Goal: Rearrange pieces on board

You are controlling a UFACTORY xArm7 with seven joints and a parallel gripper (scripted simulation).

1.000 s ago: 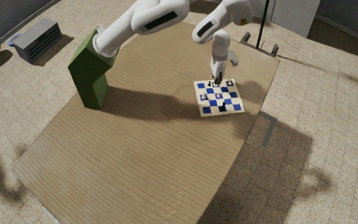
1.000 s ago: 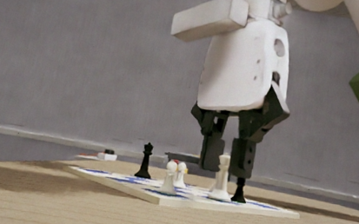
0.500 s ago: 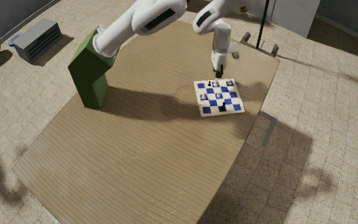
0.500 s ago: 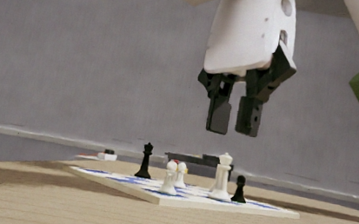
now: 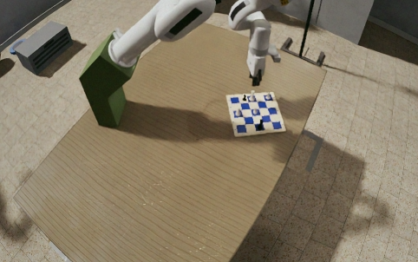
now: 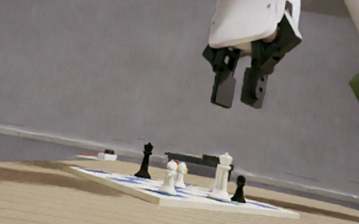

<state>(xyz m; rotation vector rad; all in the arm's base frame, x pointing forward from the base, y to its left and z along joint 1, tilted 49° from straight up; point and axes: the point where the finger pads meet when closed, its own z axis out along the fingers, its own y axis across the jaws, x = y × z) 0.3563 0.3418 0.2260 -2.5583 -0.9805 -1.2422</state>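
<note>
Plainly, black pawn (image 6: pixel 239 189) upright, axis vertical

Top view high, far — exterior low, close; both share board (image 5: pixel 256 114).
</note>
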